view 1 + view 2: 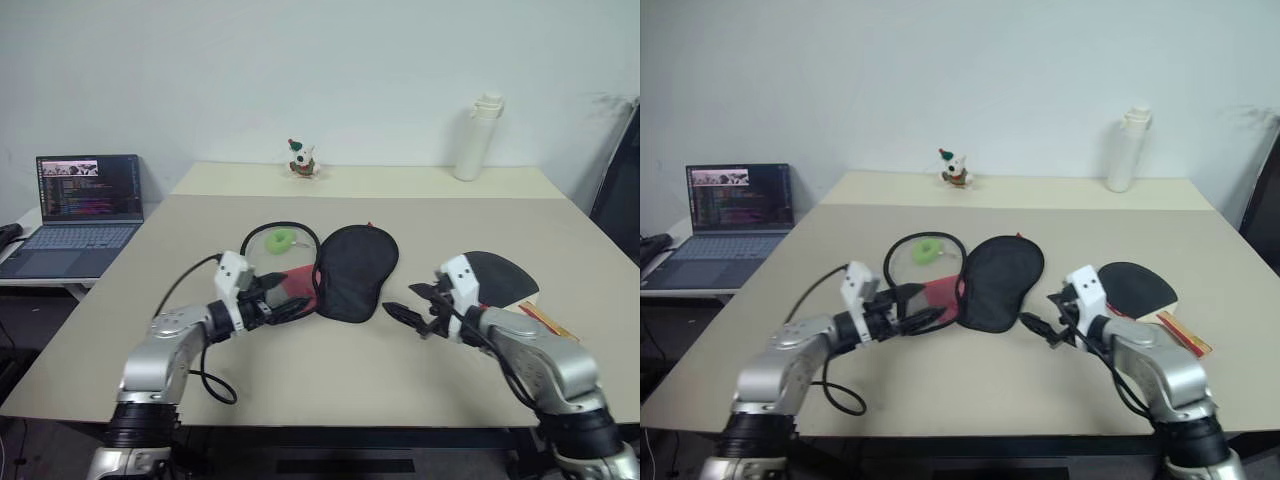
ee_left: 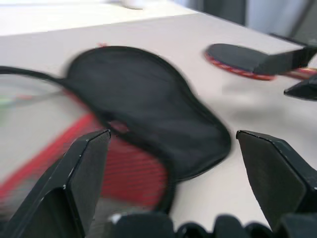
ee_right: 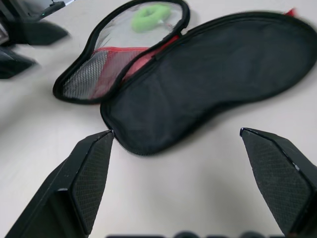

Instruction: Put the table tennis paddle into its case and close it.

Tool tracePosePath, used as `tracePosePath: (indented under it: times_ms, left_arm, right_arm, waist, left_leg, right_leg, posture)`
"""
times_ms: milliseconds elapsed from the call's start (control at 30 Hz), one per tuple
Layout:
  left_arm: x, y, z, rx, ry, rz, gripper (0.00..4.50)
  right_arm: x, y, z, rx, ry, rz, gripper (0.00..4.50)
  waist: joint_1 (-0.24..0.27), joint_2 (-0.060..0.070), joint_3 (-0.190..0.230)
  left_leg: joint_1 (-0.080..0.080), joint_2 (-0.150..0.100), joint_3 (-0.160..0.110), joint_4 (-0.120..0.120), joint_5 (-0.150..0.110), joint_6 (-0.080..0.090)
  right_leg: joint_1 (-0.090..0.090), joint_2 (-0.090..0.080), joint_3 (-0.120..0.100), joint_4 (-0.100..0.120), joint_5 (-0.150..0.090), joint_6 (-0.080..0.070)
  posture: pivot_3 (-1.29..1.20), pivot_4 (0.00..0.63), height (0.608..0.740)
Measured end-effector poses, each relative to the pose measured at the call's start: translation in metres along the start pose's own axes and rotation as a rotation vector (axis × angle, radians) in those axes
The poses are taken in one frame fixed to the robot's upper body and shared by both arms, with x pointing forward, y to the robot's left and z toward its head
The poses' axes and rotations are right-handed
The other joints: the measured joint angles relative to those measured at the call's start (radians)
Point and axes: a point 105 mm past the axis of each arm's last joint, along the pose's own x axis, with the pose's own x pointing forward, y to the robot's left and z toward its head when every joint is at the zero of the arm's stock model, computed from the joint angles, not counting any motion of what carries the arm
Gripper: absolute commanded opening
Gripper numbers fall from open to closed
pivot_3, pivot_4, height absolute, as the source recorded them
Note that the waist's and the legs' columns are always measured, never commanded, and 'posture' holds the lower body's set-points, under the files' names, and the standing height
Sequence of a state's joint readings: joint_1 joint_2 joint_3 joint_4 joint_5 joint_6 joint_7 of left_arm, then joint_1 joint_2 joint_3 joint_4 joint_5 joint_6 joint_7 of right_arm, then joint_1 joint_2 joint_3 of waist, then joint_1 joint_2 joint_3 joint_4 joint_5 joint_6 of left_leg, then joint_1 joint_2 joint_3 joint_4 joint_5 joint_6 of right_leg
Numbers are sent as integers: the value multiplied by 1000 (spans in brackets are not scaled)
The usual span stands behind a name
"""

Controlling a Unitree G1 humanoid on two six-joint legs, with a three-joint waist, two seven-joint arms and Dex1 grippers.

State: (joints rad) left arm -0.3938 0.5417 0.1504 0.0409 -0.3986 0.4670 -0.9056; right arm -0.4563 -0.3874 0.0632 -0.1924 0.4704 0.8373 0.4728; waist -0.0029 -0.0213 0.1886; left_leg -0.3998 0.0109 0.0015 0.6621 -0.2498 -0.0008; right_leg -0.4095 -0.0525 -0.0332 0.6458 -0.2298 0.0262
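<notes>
The right gripper (image 1: 418, 305) and left gripper (image 1: 290, 296) are both held wide and empty beside the opened case (image 1: 340, 270); the table tennis paddle (image 1: 500, 275) is left lying on the table (image 1: 300, 370) just behind the right gripper. The paddle is best taken by its handle and slid blade-first into the case; the flap should be kept pinned.

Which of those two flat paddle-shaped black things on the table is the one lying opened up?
The case in the middle, spread in two joined halves, one showing a red panel and mesh. The other, the table tennis paddle by the right gripper, is one solid piece with a striped handle.
</notes>
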Motion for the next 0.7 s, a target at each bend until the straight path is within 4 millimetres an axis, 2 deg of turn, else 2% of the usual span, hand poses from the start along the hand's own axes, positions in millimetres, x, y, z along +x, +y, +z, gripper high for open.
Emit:
tracePosePath:
  times_ms: [100, 200, 367, 700]
  left_arm:
    - [-13, 8, -6, 12, 31, 36, 4427]
    - [-21, 14, -3, 29, 36, 61, 4427]
    - [-24, 16, -2, 37, 36, 74, 4427]
    - [-23, 12, 2, 55, 27, 79, 4427]
  right_arm:
    - [19, 3, -4, 5, 23, -6, 4500]
    - [35, 4, -9, -4, 51, -22, 4500]
    - [54, -9, -17, -45, 89, -101, 4500]
    - [66, -17, -20, -37, 77, -179, 4500]
  waist:
    - [1, 0, 0]
    - [3, 0, 0]
    - [0, 0, 0]
    - [-2, 0, 0]
  left_leg:
    - [-1, 0, 0, 0, 0, 0]
    - [-1, 0, 0, 0, 0, 0]
    - [0, 0, 1, 0, 0, 0]
    - [0, 0, 0, -1, 0, 0]
  right_leg:
    - [-1, 0, 0, 0, 1, -1]
    - [-1, 0, 0, 0, 1, -1]
    - [-1, 0, 0, 0, 1, -1]
    - [-2, 0, 0, 1, 1, -2]
  posture:
    - [0, 150, 740]
    - [0, 150, 740]
    - [0, 150, 740]
    - [0, 150, 740]
